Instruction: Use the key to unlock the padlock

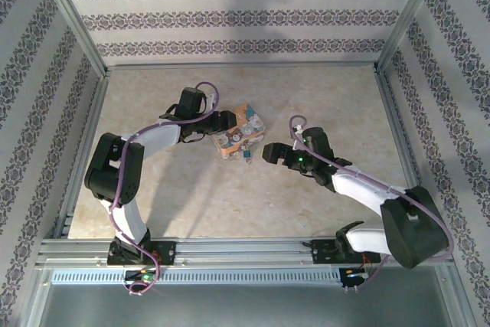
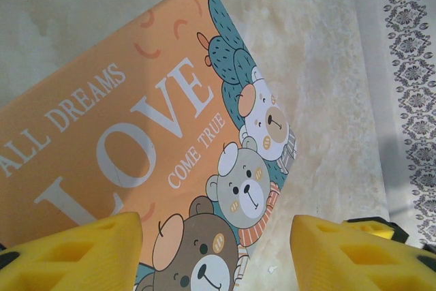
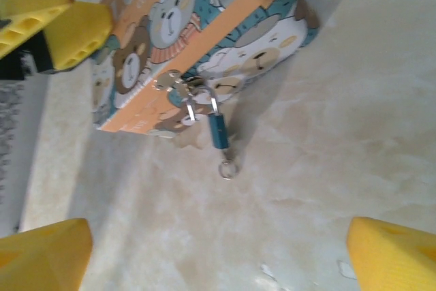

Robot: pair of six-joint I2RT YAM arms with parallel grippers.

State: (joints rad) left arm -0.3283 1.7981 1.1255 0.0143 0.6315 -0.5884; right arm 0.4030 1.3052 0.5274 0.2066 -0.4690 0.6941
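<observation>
The right fingers (image 3: 392, 250) are hovering spread wide, lower frame, needing centring on the key (image 3: 227, 167) under the padlock (image 3: 218, 131); the spread left fingers (image 2: 75, 250) are hovering above the box (image 2: 136, 134).

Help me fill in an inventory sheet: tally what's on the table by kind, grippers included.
Orange LOVE box: 1
Teal padlock hanging on the box's clasp: 1
Small silver ring at the padlock's lower end: 1
Grippers: 2, the left gripper and the right gripper
Total: 5
</observation>
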